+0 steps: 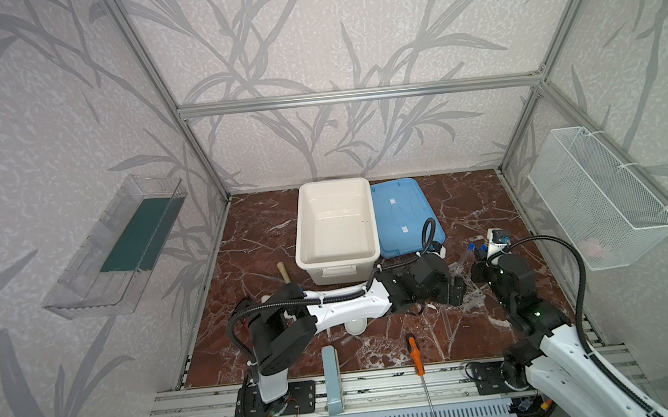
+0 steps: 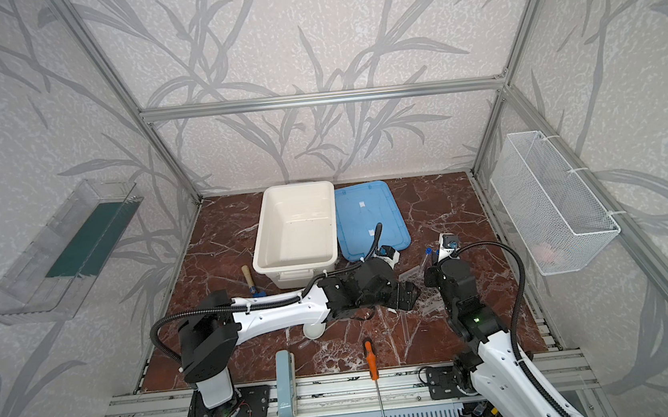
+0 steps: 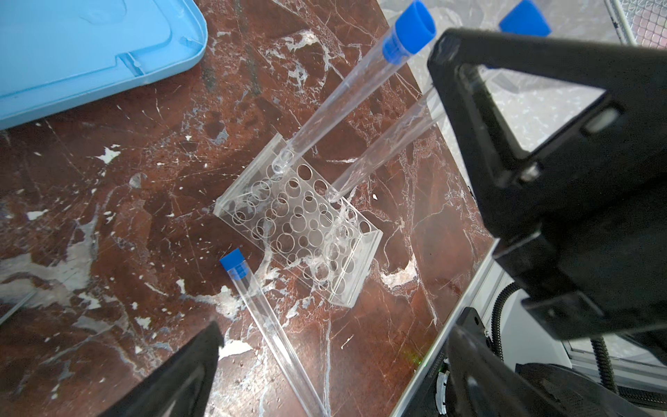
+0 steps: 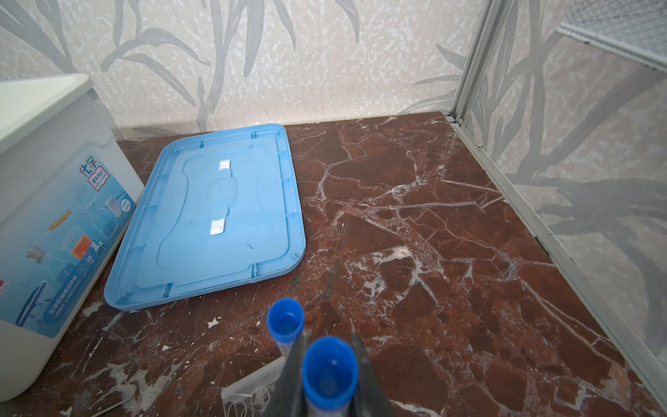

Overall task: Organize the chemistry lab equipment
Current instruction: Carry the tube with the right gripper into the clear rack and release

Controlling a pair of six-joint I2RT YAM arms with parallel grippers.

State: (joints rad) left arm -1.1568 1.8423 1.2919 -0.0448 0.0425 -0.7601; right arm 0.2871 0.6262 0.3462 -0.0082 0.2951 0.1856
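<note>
a: right gripper (image 4: pixel 329 375) state?
b: jaws are pinching a blue-capped test tube (image 3: pixel 382 151) near its capped end. the tube is tilted, not upright. its round tip sits at the edge row of the clear rack (image 3: pixel 299 231), below the jaws. can't tell if it's in a hole or resting on the top plate.
a: left gripper (image 1: pixel 457 291)?
b: jaws spread wide, holding nothing, hovering near the rack.
a: how would you seat it?
b: my call: bring the tube closer to upright, centre the tip over one hole, lower slowly, and let go only once it bottoms out. the rack looks like light clear plastic, so it will likely slide or tip if the tube pushes sideways. the left jaws could brace its end wall.
a: neighbours?
b: second tube (image 3: pixel 343 94) is just beside the held one, in a corner hole, leaning the same way. their top ends are near each other, so watch for a clash. third tube (image 3: pixel 274 332) lies flat on the table (image 3: pixel 108 216) below the open left jaws, just beside the rack.
a: further out?
b: blue lid (image 4: pixel 216 216) lies beyond the right jaws, with the white bin (image 4: pixel 36 94) beside it.
a: any text?
b: bin label (image 4: pixel 65 234) reads "化学" over drawings of lab glassware, plus a "38" badge. the rest is too small to read.
</note>
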